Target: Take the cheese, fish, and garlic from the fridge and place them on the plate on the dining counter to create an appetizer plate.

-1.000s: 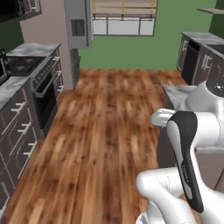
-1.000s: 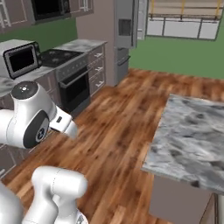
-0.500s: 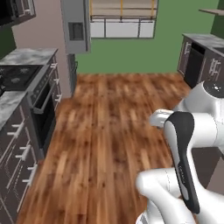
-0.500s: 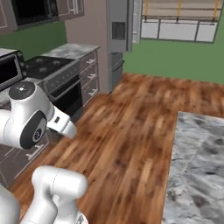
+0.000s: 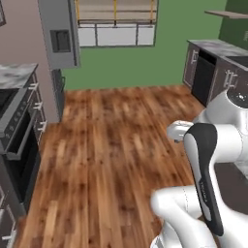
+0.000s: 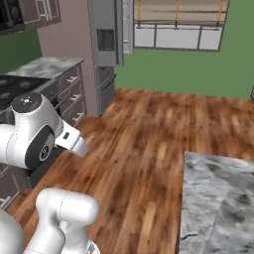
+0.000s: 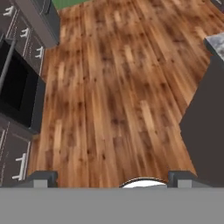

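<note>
A kitchen with green walls and a wide wooden plank floor [image 5: 111, 145] lies ahead, a grey-framed window [image 5: 116, 24] set in the far wall. The fridge [image 6: 106, 49] stands tall and grey at the far left end of the floor, one of its doors open, beside a marble counter [image 6: 44, 67] with dark drawers; in the left base view the fridge [image 5: 59, 34] shows at the top left, past a dark oven [image 5: 17, 145] built into the left-hand cabinets. The near corner of the dining counter [image 6: 218, 198], grey-and-white marble, fills the lower right of the right base view, and what shows of its top is bare. In the hand view the gripper [image 7: 109, 179] points down at the floor, its two dark fingertips [image 7: 41, 178] standing wide apart with nothing between them, the oven at its left edge and the counter's dark base [image 7: 208, 127] at its right.
</note>
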Tool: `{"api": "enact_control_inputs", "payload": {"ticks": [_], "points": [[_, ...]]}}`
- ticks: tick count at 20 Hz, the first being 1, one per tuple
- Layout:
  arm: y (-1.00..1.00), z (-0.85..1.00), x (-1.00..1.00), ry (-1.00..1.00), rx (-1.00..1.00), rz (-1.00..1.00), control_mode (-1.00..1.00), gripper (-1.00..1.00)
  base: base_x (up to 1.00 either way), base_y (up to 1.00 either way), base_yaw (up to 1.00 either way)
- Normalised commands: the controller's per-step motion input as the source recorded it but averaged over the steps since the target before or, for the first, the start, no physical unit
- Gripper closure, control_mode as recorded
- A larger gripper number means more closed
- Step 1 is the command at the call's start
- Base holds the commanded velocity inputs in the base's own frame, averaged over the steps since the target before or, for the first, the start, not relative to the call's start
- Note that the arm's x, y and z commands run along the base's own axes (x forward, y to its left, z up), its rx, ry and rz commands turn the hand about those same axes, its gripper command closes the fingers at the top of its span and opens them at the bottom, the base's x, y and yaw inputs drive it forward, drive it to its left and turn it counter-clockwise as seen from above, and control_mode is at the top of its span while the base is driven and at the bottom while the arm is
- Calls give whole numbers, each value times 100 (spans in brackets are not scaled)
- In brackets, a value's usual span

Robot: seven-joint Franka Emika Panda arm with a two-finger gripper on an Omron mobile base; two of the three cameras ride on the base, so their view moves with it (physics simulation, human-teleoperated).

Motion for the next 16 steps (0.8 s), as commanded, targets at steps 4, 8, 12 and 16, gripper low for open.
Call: {"api": "enact_control_inputs", "payload": {"ticks": [4,8,12,16], "points": [[0,0,0,0,0,0,100,-100,100,36,-17],[0,0,0,0,0,0,100,-100,100,20,-18],[0,0,0,0,0,0,100,-100,100,0,-17],[0,0,0,0,0,0,100,-100,100,1,-14]]}}
